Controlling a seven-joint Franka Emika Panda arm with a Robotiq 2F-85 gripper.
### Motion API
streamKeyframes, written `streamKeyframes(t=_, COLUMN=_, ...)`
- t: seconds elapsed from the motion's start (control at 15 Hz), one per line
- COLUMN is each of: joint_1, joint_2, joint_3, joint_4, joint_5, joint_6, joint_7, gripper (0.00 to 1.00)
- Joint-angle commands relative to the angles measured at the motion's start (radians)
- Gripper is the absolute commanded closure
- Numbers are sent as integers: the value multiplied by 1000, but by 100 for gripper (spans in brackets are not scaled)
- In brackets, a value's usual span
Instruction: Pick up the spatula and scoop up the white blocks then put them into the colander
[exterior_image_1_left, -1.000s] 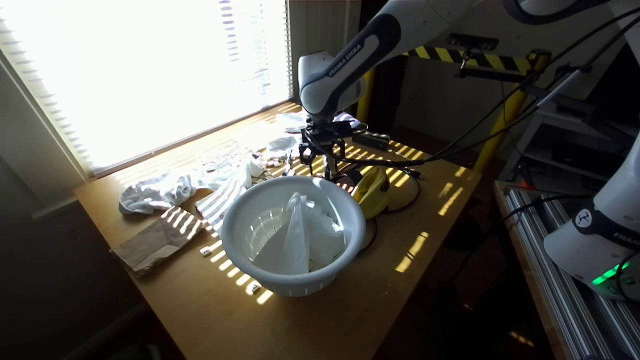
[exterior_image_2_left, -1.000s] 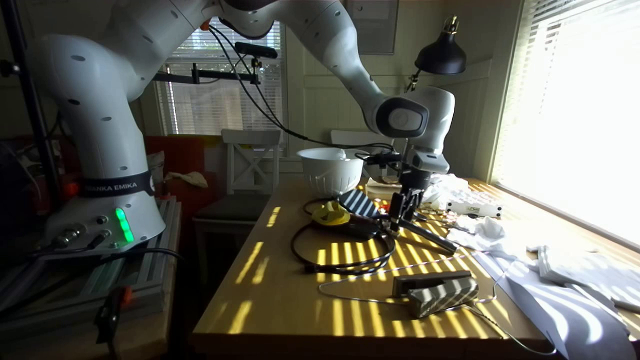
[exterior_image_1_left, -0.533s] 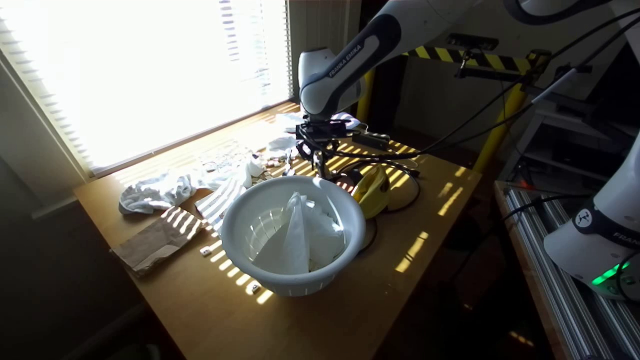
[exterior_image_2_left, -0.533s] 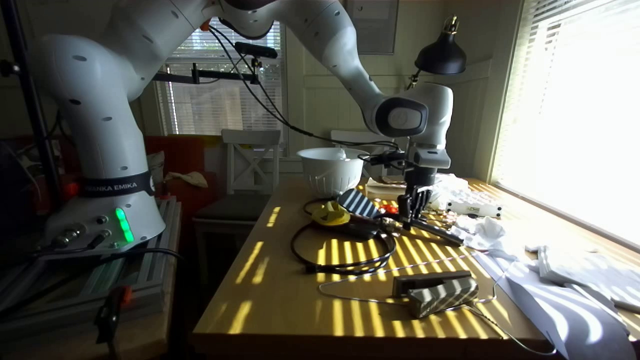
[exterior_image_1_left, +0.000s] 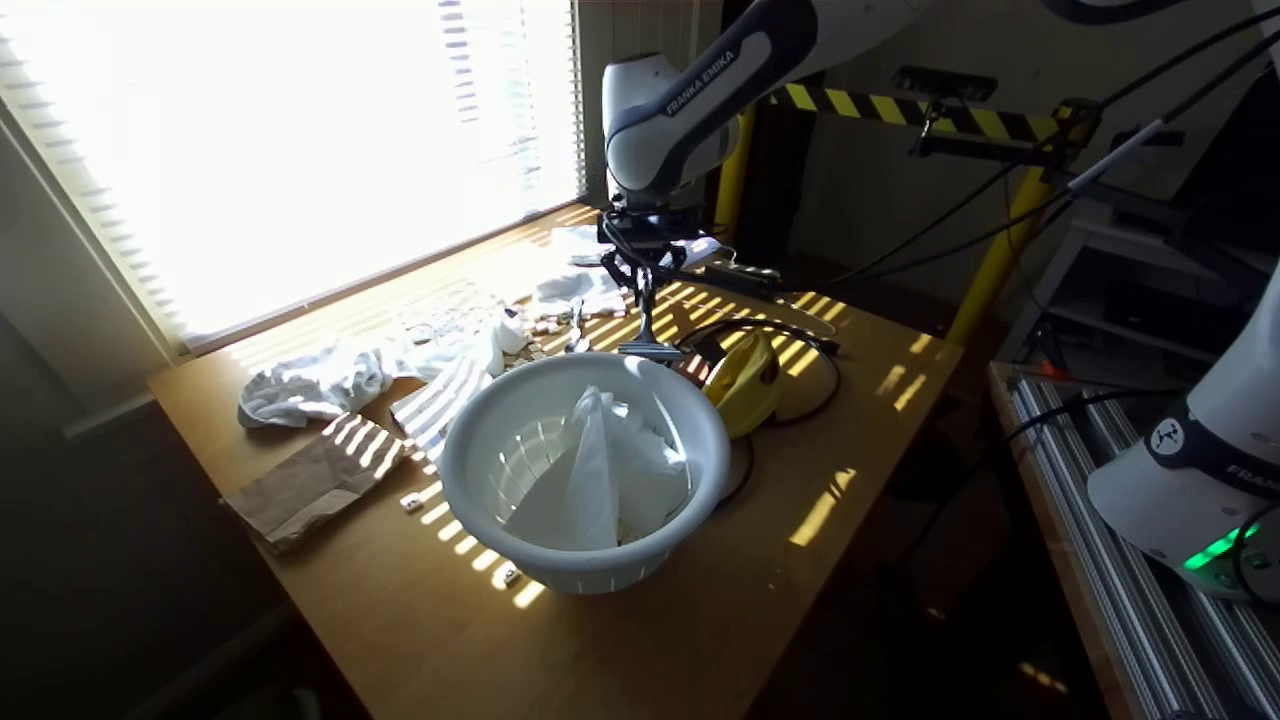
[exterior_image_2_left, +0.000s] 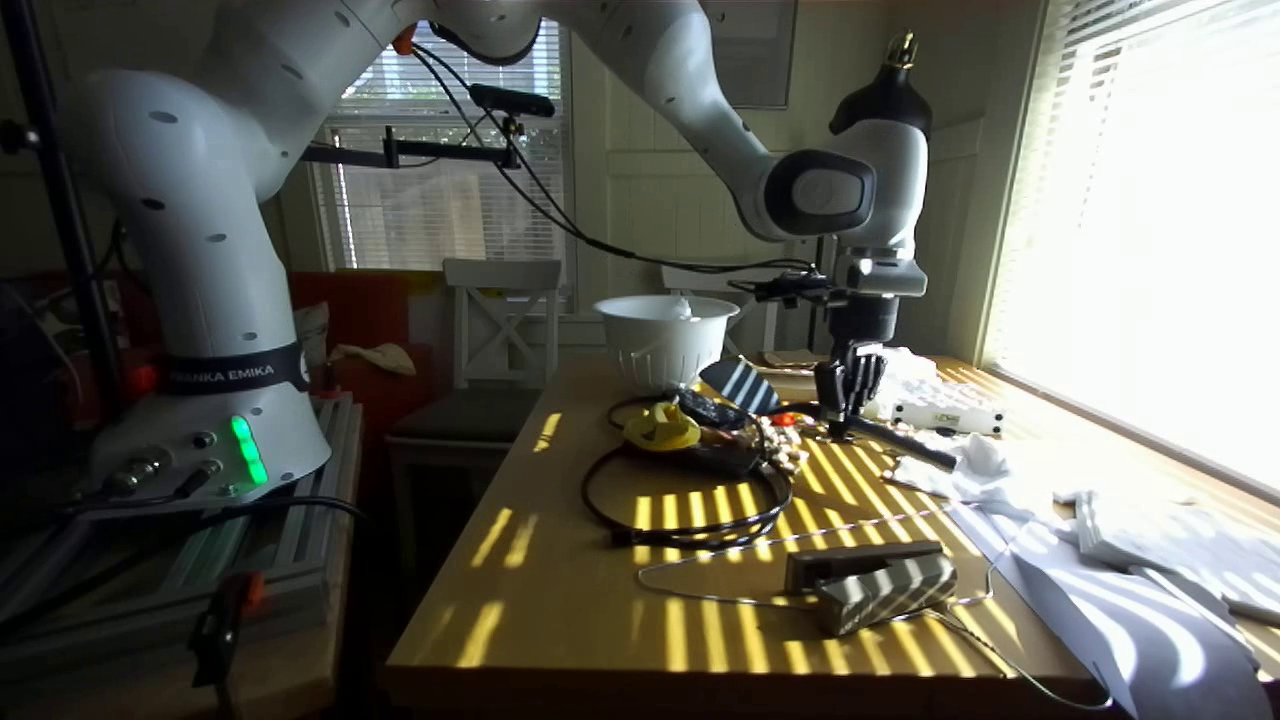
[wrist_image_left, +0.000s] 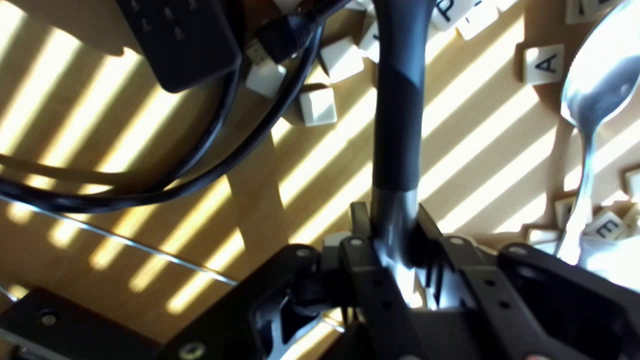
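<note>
I observe the gripper (wrist_image_left: 393, 220) pinching the spatula (exterior_image_2_left: 738, 386) by its handle, held above the table (exterior_image_2_left: 560, 600). I note white blocks (wrist_image_left: 318, 106), some lettered, lying loose below the spatula; the colander (exterior_image_1_left: 595, 568) stands upright on the same table.

In an exterior view: colander (exterior_image_1_left: 590, 570) on table (exterior_image_1_left: 650, 655), mid-frame, a sheet (exterior_image_1_left: 595, 475) inside it; folded paper (exterior_image_1_left: 310, 487) to the left, two blocks (exterior_image_1_left: 411, 503) near the colander's left side. Spatula (exterior_image_1_left: 651, 351) in gripper (exterior_image_1_left: 645, 287), behind the colander's far rim, upper centre. Wrist view: spatula runs lower centre to top edge; blocks at top and right, spoon (wrist_image_left: 602, 87) at right, cable (wrist_image_left: 95, 203) at left.
</note>
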Motion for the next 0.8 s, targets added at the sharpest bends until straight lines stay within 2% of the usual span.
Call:
streamKeyframes(t=0.0, joint_1=26, joint_2=-47, joint_3=-123, joint_4=20, joint_5=-134, joint_6=6, joint_7=93, gripper=94)
streamKeyframes(t=0.27, joint_1=79, joint_2=-28, joint_3=-233, joint_4=9, joint_5=-316, joint_6=85, joint_7=240, gripper=94)
streamKeyframes(t=0.53, joint_1=171, joint_2=42, joint_3=-323, joint_4=-25, joint_5=-494, joint_6=203, joint_7=492, gripper=94)
streamKeyframes(t=0.73, joint_1=241, joint_2=112, joint_3=-402, joint_4=-13, joint_5=-581, joint_6=238, joint_7=690, gripper=94)
